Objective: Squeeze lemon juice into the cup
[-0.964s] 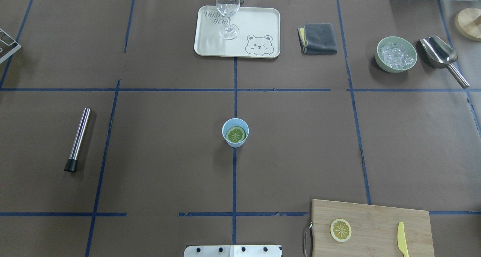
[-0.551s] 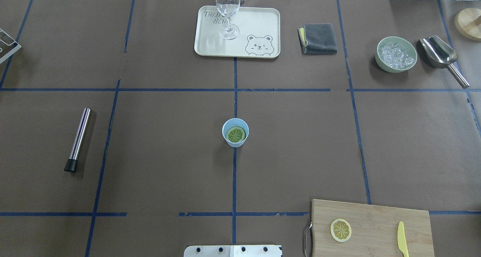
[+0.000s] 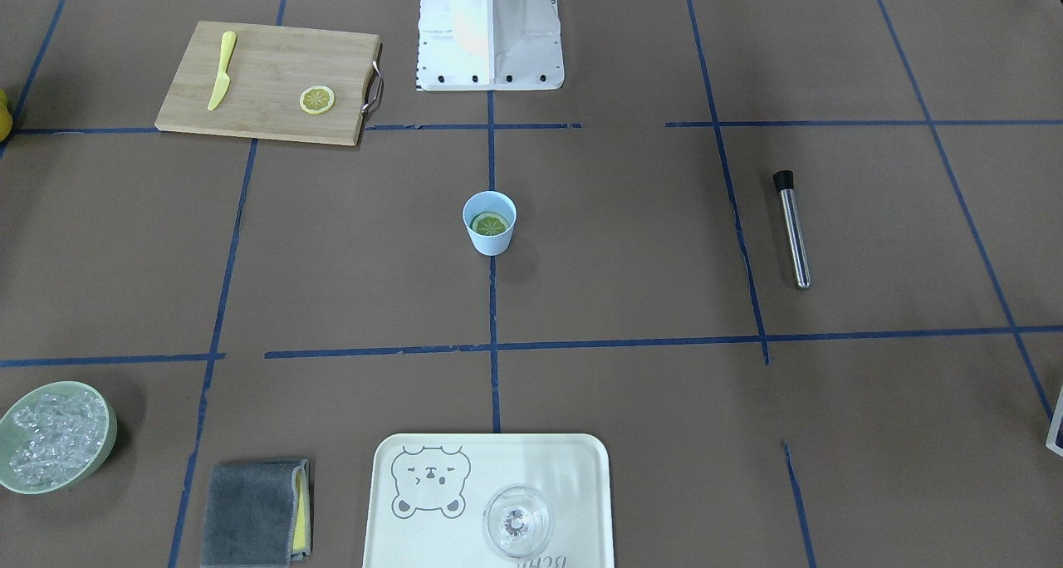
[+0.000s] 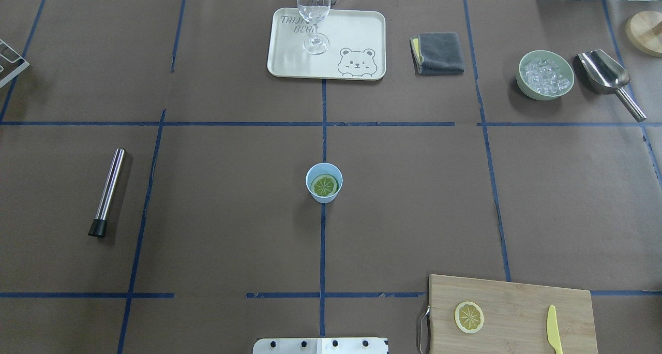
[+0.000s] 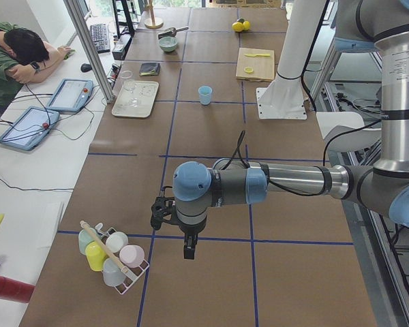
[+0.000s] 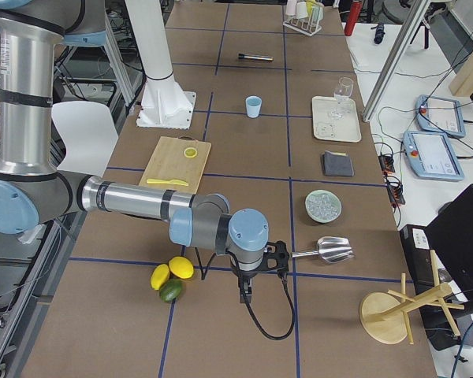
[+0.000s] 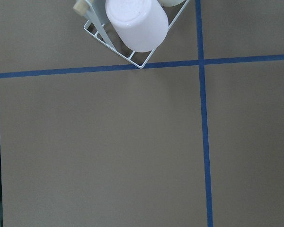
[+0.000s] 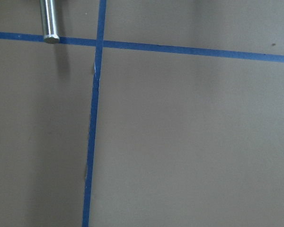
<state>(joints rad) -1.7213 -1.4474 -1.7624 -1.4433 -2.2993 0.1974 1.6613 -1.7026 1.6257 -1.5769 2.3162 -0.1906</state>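
The light-blue cup [image 4: 316,171] stands at the table's centre on a blue tape line. One lime slice [image 4: 325,186] lies inside it, also in the front-facing view [image 3: 489,222]. A lemon slice [image 4: 469,316] lies on the wooden cutting board [image 4: 517,302]. No gripper shows in the overhead or front-facing views. The left gripper [image 5: 188,249] hangs over the table's left end near a cup rack. The right gripper [image 6: 244,296] hangs over the right end. I cannot tell whether either is open or shut.
A yellow knife [image 4: 554,329] lies on the board. A steel rod [image 4: 107,191] lies at the left. At the back are a tray [image 4: 362,33] with a clear glass [image 4: 314,17], a grey cloth [image 4: 439,53], a green ice bowl [image 4: 545,74] and a scoop [image 4: 605,74].
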